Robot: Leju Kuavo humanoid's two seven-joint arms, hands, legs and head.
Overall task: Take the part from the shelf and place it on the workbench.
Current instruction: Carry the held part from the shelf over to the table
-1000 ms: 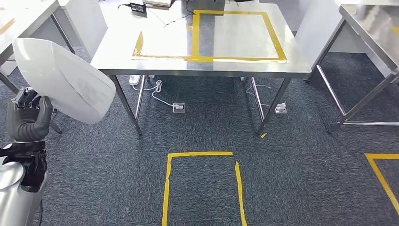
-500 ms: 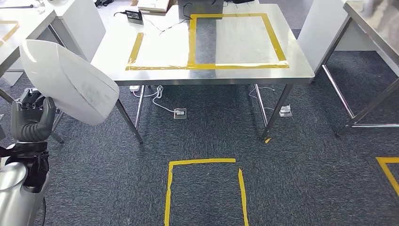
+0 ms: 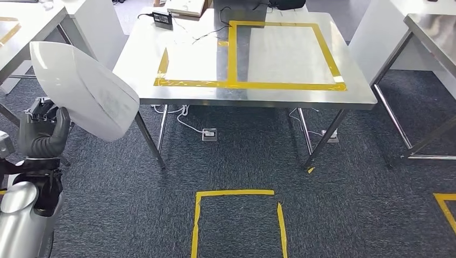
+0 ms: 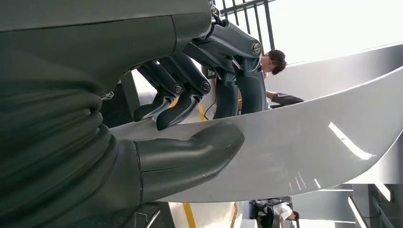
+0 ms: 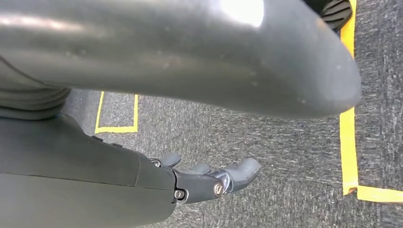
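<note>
One left robot hand (image 3: 42, 131) is gripping the large white curved plastic shell part (image 3: 83, 91) at the near left of the head view, the silver arm rising beneath it. Close behind the wrist, the thick grey thumb (image 4: 190, 152) is pressing on one face of the white shell (image 4: 309, 142) while the darker fingers (image 4: 183, 102) are curling onto the other face, so the part is being pinched between them. The right robot hand (image 5: 209, 178) is hanging over the dark grey carpet floor (image 5: 285, 142), holding nothing, its fingers lying loosely apart and only slightly bent. Ahead on the carpet, a yellow tape rectangle (image 3: 236, 192) is marking a spot on the floor. Beyond it, the stainless steel counter (image 3: 355, 91) is standing with a yellow tape frame (image 3: 285, 85) laid out on its top. The part is being carried in the air, overlapping the counter's near left corner in the picture, not resting on it. At the counter's far edge, a small black box (image 3: 162, 18) with a cable is lying.
</note>
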